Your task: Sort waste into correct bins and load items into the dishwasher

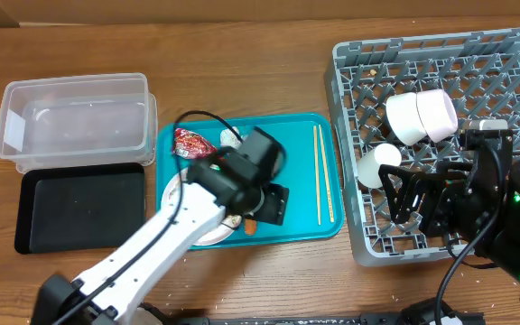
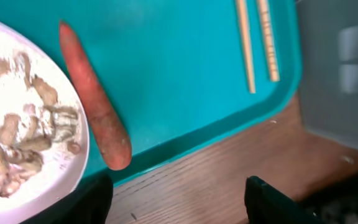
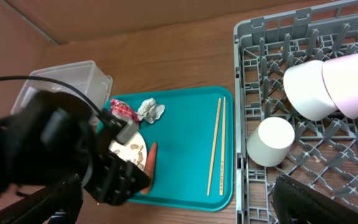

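- The left fingers (image 2: 92, 205) stand spread wide with nothing between them, over the near edge of the teal tray (image 2: 185, 81) where it meets the tabletop (image 2: 229, 165)
- the carrot (image 2: 95, 106) lies on that tray, thick end toward the near edge, just beside the right rim of the white plate (image 2: 42, 180); peanut shells (image 2: 23, 146) are scattered on the plate
- the chopsticks (image 2: 245, 43) lie side by side along the tray's right side
- the red wrapper (image 1: 188, 143) and the tissue ball (image 3: 150, 110) sit at the tray's far left, near each other
- the right fingers (image 3: 309, 202) are likewise wide apart and hold nothing, above the near part of the grey dish rack (image 1: 495, 72) at the right
- two white bowls (image 1: 406, 119) rest tilted in the rack, one against the other; the cup (image 1: 377, 165) lies on its side just nearer and to their left
- at the far left stands the clear tub (image 1: 79, 122); the black tray (image 1: 79, 212) lies right against its near side
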### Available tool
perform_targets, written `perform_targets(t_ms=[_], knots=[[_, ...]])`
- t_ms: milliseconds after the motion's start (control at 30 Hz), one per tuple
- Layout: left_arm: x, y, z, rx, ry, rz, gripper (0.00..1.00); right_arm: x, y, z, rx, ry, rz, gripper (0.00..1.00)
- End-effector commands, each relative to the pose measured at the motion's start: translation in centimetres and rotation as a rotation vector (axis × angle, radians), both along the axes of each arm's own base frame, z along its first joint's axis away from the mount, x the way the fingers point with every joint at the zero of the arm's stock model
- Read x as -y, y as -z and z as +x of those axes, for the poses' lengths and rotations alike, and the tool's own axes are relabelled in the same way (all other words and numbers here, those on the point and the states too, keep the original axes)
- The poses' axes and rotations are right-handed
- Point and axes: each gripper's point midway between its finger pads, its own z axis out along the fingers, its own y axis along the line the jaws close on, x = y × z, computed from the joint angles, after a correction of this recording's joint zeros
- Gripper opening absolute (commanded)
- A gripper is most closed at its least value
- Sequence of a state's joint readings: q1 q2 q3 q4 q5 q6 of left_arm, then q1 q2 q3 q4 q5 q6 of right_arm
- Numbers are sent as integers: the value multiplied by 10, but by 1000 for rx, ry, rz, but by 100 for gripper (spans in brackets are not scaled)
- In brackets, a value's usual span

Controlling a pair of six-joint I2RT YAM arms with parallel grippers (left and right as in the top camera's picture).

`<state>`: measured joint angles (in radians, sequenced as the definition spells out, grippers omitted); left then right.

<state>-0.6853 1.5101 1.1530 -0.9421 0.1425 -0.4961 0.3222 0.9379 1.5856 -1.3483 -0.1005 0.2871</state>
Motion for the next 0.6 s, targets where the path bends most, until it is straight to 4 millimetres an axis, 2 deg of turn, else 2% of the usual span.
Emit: perform_targets(t_ms=[0, 67, 133, 267, 400, 567], knots=[[5, 12, 17, 32, -188, 56, 70, -1, -6, -2, 21, -11, 5, 100], [22, 18, 23, 31, -178, 8, 65, -1, -6, -2, 21, -11, 5, 100], [30, 25, 29, 36, -191, -7, 62, -1, -6, -2, 21, -11, 5, 100], [26, 33, 31, 14, -226, 11, 62, -1, -6, -2, 21, -11, 5, 100], [5, 24, 32, -6, -259, 46, 61, -1, -6, -2, 20, -11, 5, 100], [-43, -14, 45, 18, -362, 90, 61, -1, -6, -2, 20, -11, 5, 100]])
